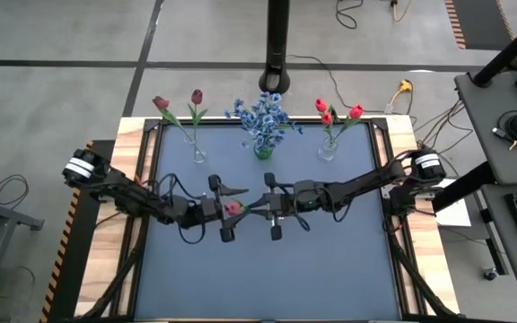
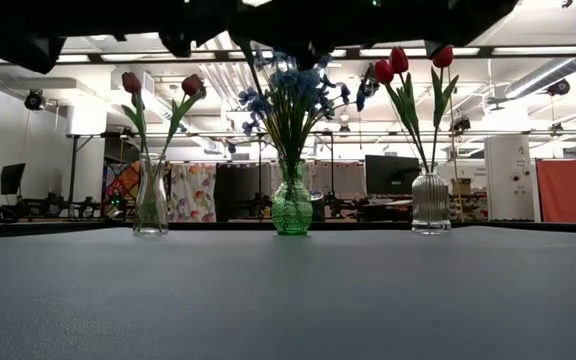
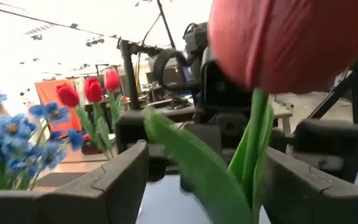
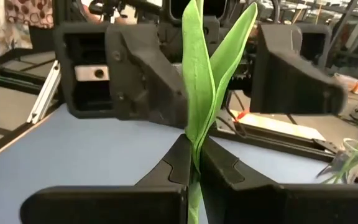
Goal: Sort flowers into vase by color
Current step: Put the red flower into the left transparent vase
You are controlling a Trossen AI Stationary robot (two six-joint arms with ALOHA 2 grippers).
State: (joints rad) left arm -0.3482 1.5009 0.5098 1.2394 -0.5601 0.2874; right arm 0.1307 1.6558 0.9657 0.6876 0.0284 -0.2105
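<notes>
Now right hand pinching tulip stem.

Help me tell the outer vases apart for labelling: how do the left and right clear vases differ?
In the low view, the left vase is smooth and slim, while the right vase is ribbed and wider. The left vase holds two dark maroon tulips; the right vase holds three bright red tulips. Both are clear glass, upright at the table's far edge.

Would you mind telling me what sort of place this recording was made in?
Probably a robotics lab or open workshop hall. Beyond the table, the low view shows an exposed ceiling with strip lights and a monitor; the high view shows cables on a concrete floor.
</notes>
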